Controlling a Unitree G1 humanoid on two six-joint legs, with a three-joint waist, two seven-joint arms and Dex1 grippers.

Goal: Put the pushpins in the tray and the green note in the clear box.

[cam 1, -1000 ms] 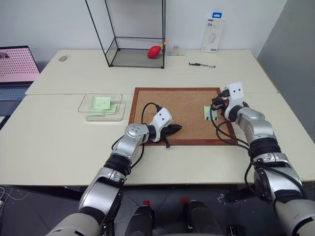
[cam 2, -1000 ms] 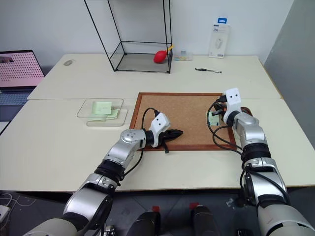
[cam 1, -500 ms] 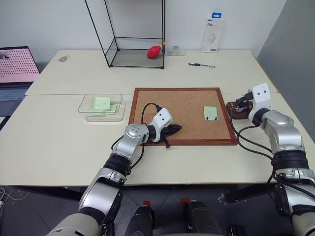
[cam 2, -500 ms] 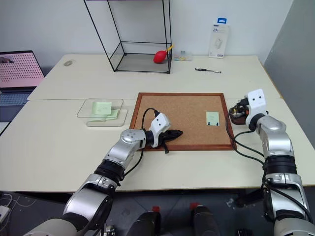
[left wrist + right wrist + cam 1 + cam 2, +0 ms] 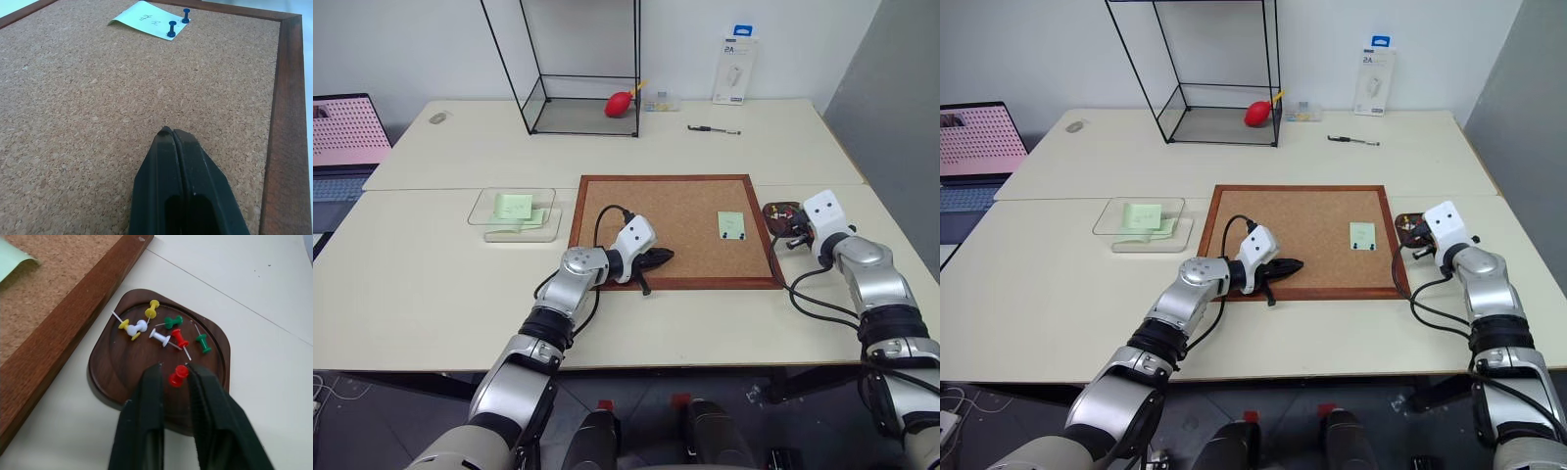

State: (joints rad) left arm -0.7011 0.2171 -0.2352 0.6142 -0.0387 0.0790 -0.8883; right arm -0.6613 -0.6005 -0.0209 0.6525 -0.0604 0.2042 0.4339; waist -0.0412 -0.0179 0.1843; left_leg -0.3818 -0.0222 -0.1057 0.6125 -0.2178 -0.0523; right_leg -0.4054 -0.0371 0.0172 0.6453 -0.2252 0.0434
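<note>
The green note (image 5: 731,224) lies on the right part of the cork board (image 5: 671,211), with two dark blue pushpins (image 5: 171,29) stuck in it. To the right of the board sits the small brown tray (image 5: 105,377), holding several yellow, white, green and red pushpins (image 5: 168,323). My right gripper (image 5: 174,368) hovers over the tray with its fingers slightly parted, and a red pushpin (image 5: 178,375) sits between their tips. Near the board's front edge, my left gripper (image 5: 168,132) is shut and empty. The clear box (image 5: 514,211), left of the board, holds green paper.
A tall black-wire glass case (image 5: 582,69) with a red object inside stands at the back. Beside it are a white packet (image 5: 736,70) and a pen (image 5: 715,128). A laptop (image 5: 347,132) sits at the far left.
My right gripper has swung right, from the green note on the board to above the tray, and its fingers have parted. The left arm has not moved.
</note>
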